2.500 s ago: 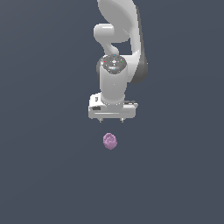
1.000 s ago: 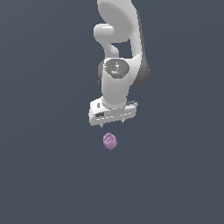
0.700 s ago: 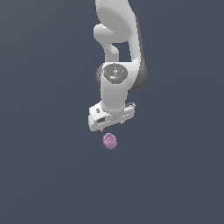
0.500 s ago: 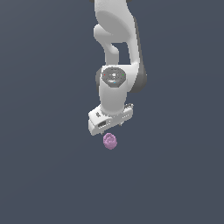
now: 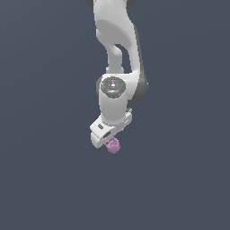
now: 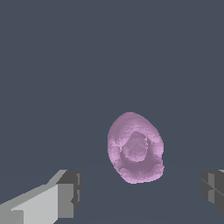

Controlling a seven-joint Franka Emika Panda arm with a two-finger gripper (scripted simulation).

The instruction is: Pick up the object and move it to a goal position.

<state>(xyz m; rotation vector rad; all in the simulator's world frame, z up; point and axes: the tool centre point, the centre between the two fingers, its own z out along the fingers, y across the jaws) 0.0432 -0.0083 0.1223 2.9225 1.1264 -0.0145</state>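
White robot gripper [image 5: 109, 143] low over the small lumpy pink-purple blob [image 6: 135, 148], jaws spread wide, grey fingertips [image 6: 70, 193] well apart from it on either side. Blob lying on the dark flat ground between the jaws, untouched. Probably lined up this way for a straddling pinch.

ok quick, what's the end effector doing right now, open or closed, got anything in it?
End effector: open, holding nothing; its fingers stand apart on either side of the pink blob, not touching it.
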